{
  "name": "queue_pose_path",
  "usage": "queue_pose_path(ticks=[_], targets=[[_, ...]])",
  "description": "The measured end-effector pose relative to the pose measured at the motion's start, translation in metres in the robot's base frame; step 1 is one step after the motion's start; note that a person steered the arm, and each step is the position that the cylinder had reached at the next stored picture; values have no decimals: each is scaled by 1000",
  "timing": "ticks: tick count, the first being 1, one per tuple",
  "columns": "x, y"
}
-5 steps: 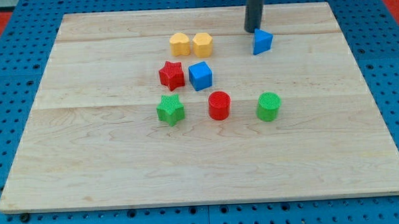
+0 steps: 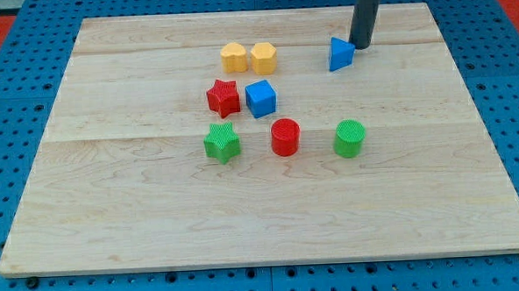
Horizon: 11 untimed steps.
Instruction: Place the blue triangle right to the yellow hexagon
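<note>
The blue triangle (image 2: 341, 53) lies near the board's top, right of centre. The yellow hexagon (image 2: 263, 57) sits to its left, with a gap of about one and a half block widths between them. A second yellow block (image 2: 234, 57), rounded like a heart, touches the hexagon's left side. My tip (image 2: 360, 45) is just right of the blue triangle, at its upper right corner, touching or nearly touching it.
A red star (image 2: 223, 97) and a blue cube (image 2: 261, 98) sit below the yellow blocks. A green star (image 2: 222, 143), a red cylinder (image 2: 285, 136) and a green cylinder (image 2: 350, 138) form a row lower down. The wooden board (image 2: 113, 213) lies on a blue pegboard.
My tip has moved right, from above the blue triangle's upper left to its right side. The blocks have not visibly moved.
</note>
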<state>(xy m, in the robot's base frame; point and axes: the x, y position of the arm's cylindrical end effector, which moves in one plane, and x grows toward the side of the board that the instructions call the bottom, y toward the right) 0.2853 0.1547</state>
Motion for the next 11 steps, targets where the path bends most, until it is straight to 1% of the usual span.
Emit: queue_pose_path(ticks=[3, 4, 5, 7, 9, 10, 11], targets=[[9, 19], [18, 19], [18, 15], [18, -33], [14, -43], [3, -44], [2, -64]])
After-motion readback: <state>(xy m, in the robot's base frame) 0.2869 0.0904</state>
